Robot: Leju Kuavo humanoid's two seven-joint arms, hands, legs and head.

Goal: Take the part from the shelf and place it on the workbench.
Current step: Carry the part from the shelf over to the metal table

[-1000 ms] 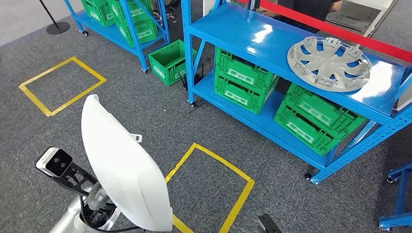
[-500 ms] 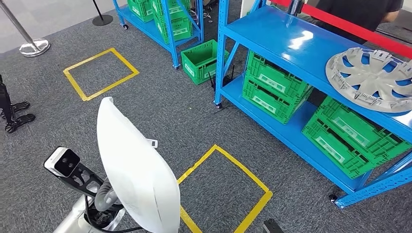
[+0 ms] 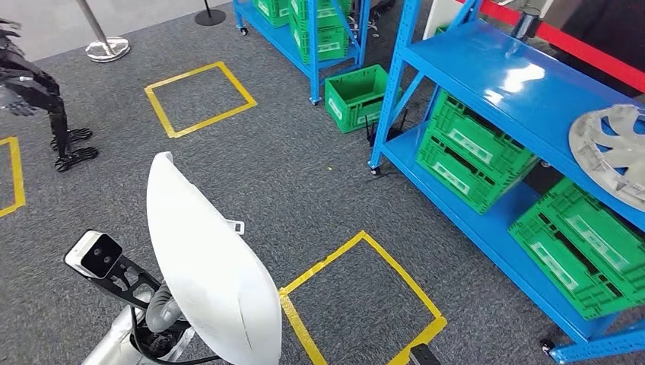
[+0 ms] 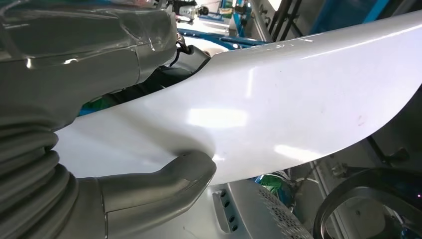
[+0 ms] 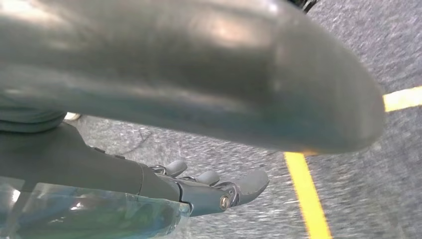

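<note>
Item: white part [image 3: 209, 274], a large glossy curved shell carried upright in the left hand [image 4: 149, 186], thumb pressed to its slick face (probably light, stiff, slippery; best gripped at the edge); right hand [image 5: 219, 186] hangs empty, fingers extended.

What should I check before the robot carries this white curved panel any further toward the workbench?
1. Grip on the glossy white curved panel: left hand holds it, thumb pressed on its surface: ok.
2. Right hand free, holding nothing: ok.
3. Grey carpet floor directly ahead free of obstacles: ok.
4. Black humanoid robot at far left, apart from the panel: ok.
5. Blue metal shelf apart from the panel: ok.
6. Workbench location: cannot tell.
</note>
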